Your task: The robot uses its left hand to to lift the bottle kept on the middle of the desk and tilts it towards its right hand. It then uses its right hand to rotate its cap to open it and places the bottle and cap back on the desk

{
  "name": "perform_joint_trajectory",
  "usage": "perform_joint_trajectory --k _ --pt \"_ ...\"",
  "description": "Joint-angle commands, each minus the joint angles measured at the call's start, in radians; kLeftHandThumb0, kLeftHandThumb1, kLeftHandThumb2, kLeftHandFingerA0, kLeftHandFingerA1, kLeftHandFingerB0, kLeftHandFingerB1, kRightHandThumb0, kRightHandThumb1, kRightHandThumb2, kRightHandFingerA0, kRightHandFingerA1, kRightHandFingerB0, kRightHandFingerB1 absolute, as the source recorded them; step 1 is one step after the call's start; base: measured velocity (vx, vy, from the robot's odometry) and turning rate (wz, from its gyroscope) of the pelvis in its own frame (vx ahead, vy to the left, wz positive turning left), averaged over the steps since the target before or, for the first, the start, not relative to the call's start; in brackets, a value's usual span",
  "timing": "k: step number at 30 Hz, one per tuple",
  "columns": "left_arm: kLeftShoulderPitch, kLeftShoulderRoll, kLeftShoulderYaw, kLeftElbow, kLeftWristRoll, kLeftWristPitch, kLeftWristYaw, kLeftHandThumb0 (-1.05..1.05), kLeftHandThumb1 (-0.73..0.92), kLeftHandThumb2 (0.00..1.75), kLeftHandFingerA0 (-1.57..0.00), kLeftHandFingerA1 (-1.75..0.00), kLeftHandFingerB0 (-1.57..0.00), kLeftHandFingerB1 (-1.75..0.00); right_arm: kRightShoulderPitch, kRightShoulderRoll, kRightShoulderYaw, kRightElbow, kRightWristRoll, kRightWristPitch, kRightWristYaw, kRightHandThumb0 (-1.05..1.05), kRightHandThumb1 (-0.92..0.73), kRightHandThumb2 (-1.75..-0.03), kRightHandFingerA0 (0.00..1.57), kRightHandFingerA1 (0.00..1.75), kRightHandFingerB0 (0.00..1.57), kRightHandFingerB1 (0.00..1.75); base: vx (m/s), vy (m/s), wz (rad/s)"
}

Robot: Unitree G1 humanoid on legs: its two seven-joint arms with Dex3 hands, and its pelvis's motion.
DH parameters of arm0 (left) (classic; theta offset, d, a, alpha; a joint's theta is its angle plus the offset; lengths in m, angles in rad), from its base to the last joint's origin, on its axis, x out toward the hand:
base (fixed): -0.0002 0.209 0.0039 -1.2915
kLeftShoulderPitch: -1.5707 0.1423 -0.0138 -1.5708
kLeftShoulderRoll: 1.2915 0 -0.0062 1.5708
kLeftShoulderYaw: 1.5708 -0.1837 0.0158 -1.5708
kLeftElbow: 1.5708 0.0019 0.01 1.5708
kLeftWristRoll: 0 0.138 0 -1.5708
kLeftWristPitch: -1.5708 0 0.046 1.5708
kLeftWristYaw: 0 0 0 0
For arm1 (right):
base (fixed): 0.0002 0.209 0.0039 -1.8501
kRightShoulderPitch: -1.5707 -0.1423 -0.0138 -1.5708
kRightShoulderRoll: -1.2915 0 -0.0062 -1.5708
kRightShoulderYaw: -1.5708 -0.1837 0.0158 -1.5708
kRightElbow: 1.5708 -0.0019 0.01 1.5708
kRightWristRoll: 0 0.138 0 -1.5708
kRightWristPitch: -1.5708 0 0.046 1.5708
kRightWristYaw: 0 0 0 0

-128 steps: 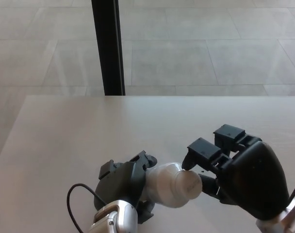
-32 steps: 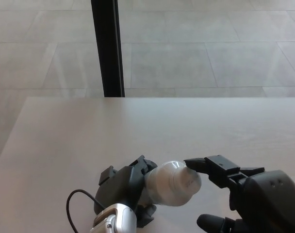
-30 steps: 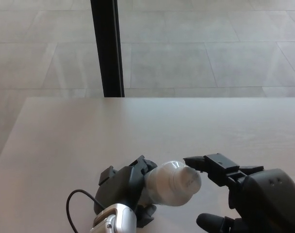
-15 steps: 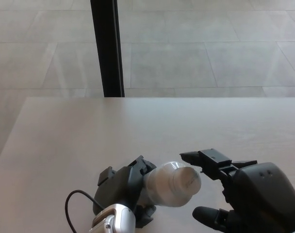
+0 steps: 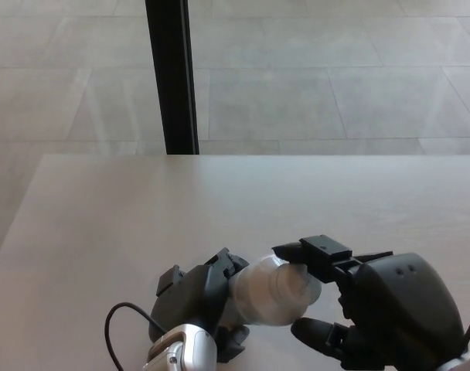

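The left hand (image 5: 196, 297) is gripping the white bottle (image 5: 262, 294) by its body, holding it low over the near middle of the desk (image 5: 219, 201), tilted so the cap (image 5: 293, 284) is pointing right toward the right hand (image 5: 374, 309).

What's changing: compared with a second ago, the right hand is shifting left and closing in on the cap. Its upper fingers (image 5: 312, 251) were sitting just right of the cap, and now they are reaching over its far top edge, with the thumb (image 5: 316, 332) coming in underneath on the near side. Half a second ago there was still a gap at the cap face; now the fingers are overlapping it (actual contact is hard to confirm from this angle).

So the right hand is not holding anything firmly yet, fingers spread but wrapping around the cap. The bottle itself is barely moving across these frames.

Judgement: this looks like re-gripping for another twist, the cap is still on the bottle, and the unscrewing step is in progress, with the placing-back steps not yet done.

Dark pillar (image 5: 171, 77) standing a little left of centre beyond the desk, irrelevant.
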Motion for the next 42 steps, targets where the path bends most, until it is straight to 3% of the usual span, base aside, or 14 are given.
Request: perform_joint_trajectory --k 1,8,9,16,22,23,25,27,30,32,33,37,38,42 --pt "0.044 0.019 -0.002 0.035 -0.012 0.056 -0.027 0.12 0.85 0.71 -0.58 -1.24 -0.58 -0.78 -0.002 -0.007 0.006 -0.016 0.015 -0.023 -0.012 -0.47 -0.69 -0.63 0.91 1.4 0.48 0.49 0.0 0.0 0.0" --pt "0.05 0.029 -0.006 0.037 -0.012 0.042 -0.027 0.12 0.86 0.7 -0.58 -1.23 -0.6 -0.78 0.009 -0.015 0.002 -0.032 0.025 -0.058 -0.038 -0.44 -0.74 -0.68 0.83 1.56 0.5 0.56 0.0 0.0 0.0" --pt "0.049 0.028 -0.007 0.04 -0.011 0.047 -0.029 0.11 0.88 0.69 -0.56 -1.33 -0.58 -0.95 0.012 -0.015 -0.002 -0.034 0.028 -0.066 -0.048 -0.44 -0.78 -0.66 0.83 1.65 0.56 0.64 0.0 0.0 0.0" --pt "0.051 0.024 -0.01 0.038 -0.009 0.061 -0.03 0.1 0.9 0.65 -0.6 -1.26 -0.51 -0.66 0.012 -0.031 -0.024 -0.031 0.014 -0.069 -0.044 -0.47 -0.79 -0.68 0.88 1.69 0.77 0.97 0.0 0.0 0.0" --pt "0.05 0.036 -0.017 0.054 -0.004 0.044 -0.026 0.08 0.88 0.64 -0.59 -1.17 -0.52 -0.68 0.028 -0.042 -0.043 -0.03 0.03 -0.066 -0.039 -0.47 -0.74 -0.67 0.9 1.66 0.81 0.85 0.0 0.0 0.0" --pt "0.061 0.029 -0.004 0.049 -0.017 0.031 -0.015 0.11 0.91 0.64 -0.56 -1.39 -0.52 -1.04 0.033 -0.037 -0.045 -0.031 0.023 -0.05 -0.03 -0.47 -0.74 -0.68 0.88 1.64 0.68 0.65 0.0 0.0 0.0" --pt "0.063 0.033 -0.007 0.049 -0.015 0.027 -0.016 0.1 0.9 0.64 -0.55 -1.39 -0.54 -1.05 0.037 -0.033 -0.046 -0.033 0.014 -0.038 -0.023 -0.46 -0.72 -0.68 0.88 1.62 0.6 0.56 0.0 0.0 0.0" --pt "0.058 0.036 -0.017 0.048 -0.006 0.043 -0.027 0.07 0.91 0.61 -0.61 -1.32 -0.47 -0.92 0.039 -0.046 -0.049 -0.041 -0.003 -0.015 0.025 -0.51 -0.71 -0.61 1.05 1.22 0.4 0.38 0.0 0.0 0.0" --pt "0.059 0.042 -0.025 0.041 -0.002 0.042 -0.029 0.02 0.87 0.63 -0.61 -1.12 -0.48 -0.62 0.041 -0.048 -0.042 -0.052 -0.047 0.021 0.07 -0.64 -0.52 -0.87 1.1 1.21 0.13 0.46 0.0 0.0 0.0" --pt "0.058 0.043 -0.028 0.039 -0.002 0.047 -0.031 0.02 0.87 0.63 -0.61 -1.12 -0.48 -0.62 0.042 -0.048 -0.038 -0.057 -0.063 0.033 0.087 -0.64 -0.52 -0.87 1.1 1.21 0.13 0.46 0.0 0.0 0.0" --pt "0.064 0.034 -0.013 0.045 -0.019 0.027 -0.016 0.05 0.9 0.63 -0.59 -1.2 -0.53 -0.76 0.044 -0.048 -0.031 -0.068 -0.088 0.061 0.135 -0.65 -0.63 -0.59 1.08 1.32 0.08 0.31 0.0 0.0 0.0" --pt "0.062 0.036 -0.017 0.045 -0.014 0.034 -0.021 0.09 0.9 0.63 -0.57 -1.35 -0.55 -0.96 0.045 -0.045 -0.027 -0.075 -0.099 0.072 0.15 -0.65 -0.6 -0.58 1.07 1.36 0.04 0.31 0.0 0.0 0.0" --pt "0.061 0.039 -0.019 0.045 -0.01 0.033 -0.02 0.1 0.9 0.63 -0.57 -1.36 -0.55 -0.98 0.043 -0.043 -0.025 -0.075 -0.103 0.075 0.151 -0.69 -0.47 -0.84 1.11 1.25 0.03 0.32 0.0 0.0 0.0" --pt "0.061 0.043 -0.021 0.042 -0.006 0.034 -0.018 0.03 0.88 0.65 -0.61 -1.23 -0.48 -0.87 0.037 -0.044 -0.025 -0.075 -0.097 0.076 0.158 -0.68 -0.47 -0.83 1.1 1.23 0.04 0.39 0.0 0.0 0.0"
